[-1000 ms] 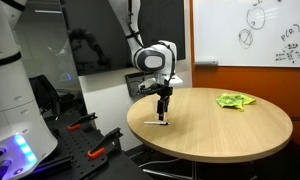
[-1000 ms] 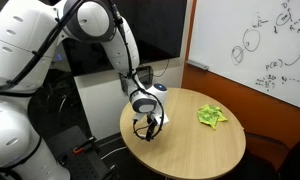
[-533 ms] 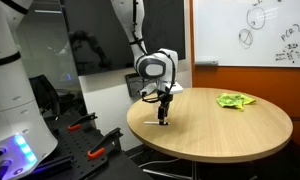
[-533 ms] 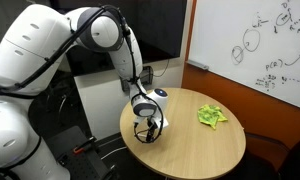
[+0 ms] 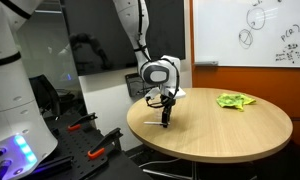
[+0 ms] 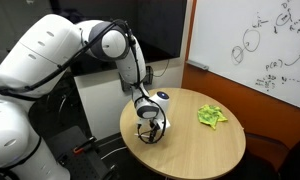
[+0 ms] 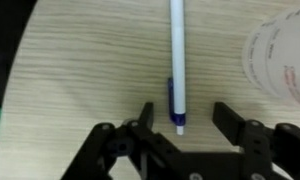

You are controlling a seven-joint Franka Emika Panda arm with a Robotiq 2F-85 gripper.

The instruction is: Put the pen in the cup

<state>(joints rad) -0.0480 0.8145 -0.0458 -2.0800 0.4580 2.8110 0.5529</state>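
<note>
A white pen (image 7: 176,60) with a blue clip lies flat on the round wooden table (image 7: 80,70). In the wrist view my gripper (image 7: 186,112) is open, with its two black fingers on either side of the pen's near tip, apart from it. A pale translucent cup (image 7: 285,60) stands just to the right of the pen. In both exterior views the gripper (image 5: 166,120) (image 6: 147,135) hangs low over the table near its edge. The pen (image 5: 153,123) shows as a thin pale line beside it. I cannot make out the cup in the exterior views.
A crumpled green cloth (image 5: 234,100) (image 6: 211,116) lies on the far part of the table (image 5: 230,135). A whiteboard (image 5: 255,30) hangs on the wall behind. Red-handled tools (image 5: 100,148) lie on a low black surface beside the table.
The gripper has come down closer to the table and shifted slightly along it, over the pen. The pen and cloth have not moved.
</note>
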